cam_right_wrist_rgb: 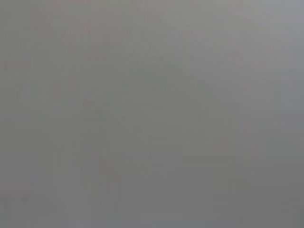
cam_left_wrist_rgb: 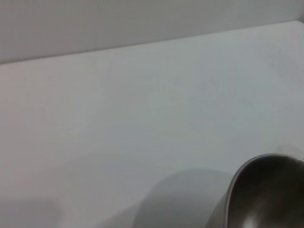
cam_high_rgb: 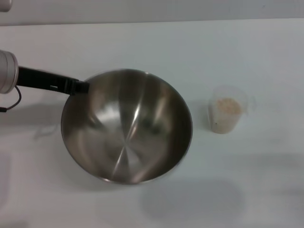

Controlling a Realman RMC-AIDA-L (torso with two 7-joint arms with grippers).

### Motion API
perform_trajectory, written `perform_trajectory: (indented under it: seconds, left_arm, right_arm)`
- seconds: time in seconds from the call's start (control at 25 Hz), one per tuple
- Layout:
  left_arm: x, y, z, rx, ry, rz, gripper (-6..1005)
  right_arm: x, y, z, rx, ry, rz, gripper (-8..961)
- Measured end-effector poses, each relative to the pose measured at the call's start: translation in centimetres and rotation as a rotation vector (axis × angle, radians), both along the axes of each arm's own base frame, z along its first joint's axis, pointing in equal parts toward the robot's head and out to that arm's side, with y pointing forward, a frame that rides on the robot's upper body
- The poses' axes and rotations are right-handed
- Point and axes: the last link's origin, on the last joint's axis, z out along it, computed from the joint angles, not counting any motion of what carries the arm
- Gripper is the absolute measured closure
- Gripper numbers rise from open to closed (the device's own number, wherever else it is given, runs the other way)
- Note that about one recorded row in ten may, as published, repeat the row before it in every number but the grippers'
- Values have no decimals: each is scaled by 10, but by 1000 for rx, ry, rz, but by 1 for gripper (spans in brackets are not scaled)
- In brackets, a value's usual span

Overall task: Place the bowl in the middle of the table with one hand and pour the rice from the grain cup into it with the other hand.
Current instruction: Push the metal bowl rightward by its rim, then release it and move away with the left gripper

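Note:
The steel bowl [cam_high_rgb: 126, 126] hangs tilted in the middle of the head view, above the white table [cam_high_rgb: 156, 42], with its shadow on the tabletop below it. My left gripper [cam_high_rgb: 81, 87] reaches in from the left and is shut on the bowl's rim at its upper left. Part of the bowl [cam_left_wrist_rgb: 266, 194] also shows in the left wrist view. The clear grain cup [cam_high_rgb: 227, 115] stands upright on the table to the right of the bowl, apart from it, with rice [cam_high_rgb: 228, 105] inside. My right gripper is out of view; the right wrist view shows only plain grey.
The table's far edge [cam_high_rgb: 152, 21] meets a pale wall at the back. The left arm's silver-white wrist [cam_high_rgb: 7, 71] with a cable is at the left edge.

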Motion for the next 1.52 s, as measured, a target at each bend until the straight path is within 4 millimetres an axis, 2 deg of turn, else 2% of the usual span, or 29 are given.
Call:
perform_trajectory:
  seconds: [0.24,0.72,1.52]
  left_arm:
    - [3,-12,-7,-65,-42,-39,931]
    - [3,-22,-21,-134,-33,-60,921]
    - [7,-22,-37,-149,-41,-96,904]
  right_arm:
    - [-1,0,-1,-5,0,4,123]
    - [-2,2,0,-3,-1,12,123]
    - [-4,3,-2,-10,0,25,123]
